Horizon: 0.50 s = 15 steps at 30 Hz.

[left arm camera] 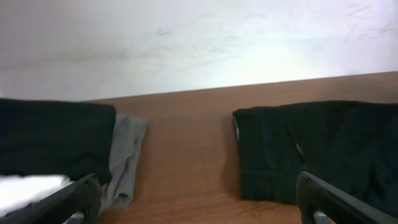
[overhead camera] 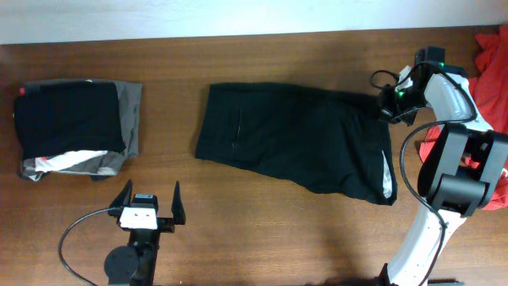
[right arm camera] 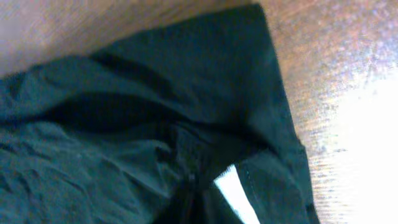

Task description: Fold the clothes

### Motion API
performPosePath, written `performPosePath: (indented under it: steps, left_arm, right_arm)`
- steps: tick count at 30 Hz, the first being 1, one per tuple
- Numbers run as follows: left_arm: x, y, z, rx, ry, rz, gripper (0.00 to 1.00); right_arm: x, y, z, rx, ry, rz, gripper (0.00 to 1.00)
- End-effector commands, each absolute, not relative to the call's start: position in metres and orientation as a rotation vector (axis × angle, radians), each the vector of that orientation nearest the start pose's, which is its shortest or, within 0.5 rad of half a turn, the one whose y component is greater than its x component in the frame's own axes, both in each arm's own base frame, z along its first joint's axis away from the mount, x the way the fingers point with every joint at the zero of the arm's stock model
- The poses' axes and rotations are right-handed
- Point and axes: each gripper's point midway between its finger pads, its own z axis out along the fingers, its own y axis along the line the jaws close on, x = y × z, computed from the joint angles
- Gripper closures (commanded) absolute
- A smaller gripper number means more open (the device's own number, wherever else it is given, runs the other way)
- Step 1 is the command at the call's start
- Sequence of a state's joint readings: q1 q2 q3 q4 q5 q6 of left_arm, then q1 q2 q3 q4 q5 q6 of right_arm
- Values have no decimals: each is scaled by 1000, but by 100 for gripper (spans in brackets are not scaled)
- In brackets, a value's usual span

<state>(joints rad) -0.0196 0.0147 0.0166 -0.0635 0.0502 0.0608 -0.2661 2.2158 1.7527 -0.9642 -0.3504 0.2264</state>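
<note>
one matte black garment (overhead camera: 294,143) lies spread flat, roughly rectangular, at the centre of the table (overhead camera: 262,56); one folded black-over-grey stack (overhead camera: 71,123) lies far left, one crumpled red-orange garment (overhead camera: 494,48) far right. left gripper (overhead camera: 152,192): fingers apart, off the cloth; right gripper (overhead camera: 387,103): at the black garment's far right corner, fingers nearly closed. table surface smooth brown wood, white wall (overhead camera: 159,16) behind.

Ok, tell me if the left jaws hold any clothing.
No, the left gripper, jaws open, sits over the table, apart from the folded stack and the black garment.
</note>
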Motion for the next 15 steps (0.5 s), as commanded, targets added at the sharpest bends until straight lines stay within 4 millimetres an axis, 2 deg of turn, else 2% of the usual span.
performPosePath:
  steps: [1, 4, 10, 13, 15]
  left_arm:
    - [244, -30, 167, 186, 1601, -76, 1]
    - [243, -31, 176, 157, 1591, -113, 1]
    - [242, -35, 217, 168, 1613, -143, 1]
    - [254, -38, 237, 177, 1689, -163, 1]
    - [269, -44, 248, 198, 1756, -198, 1]
  right_arm:
    - [457, -64, 33, 689, 2870, 530, 96]
    - [455, -65, 32, 677, 2879, 521, 96]
    - [454, -66, 32, 681, 2886, 509, 96]
    - [454, -66, 32, 681, 2886, 508, 96]
    - [454, -66, 32, 681, 2885, 508, 96]
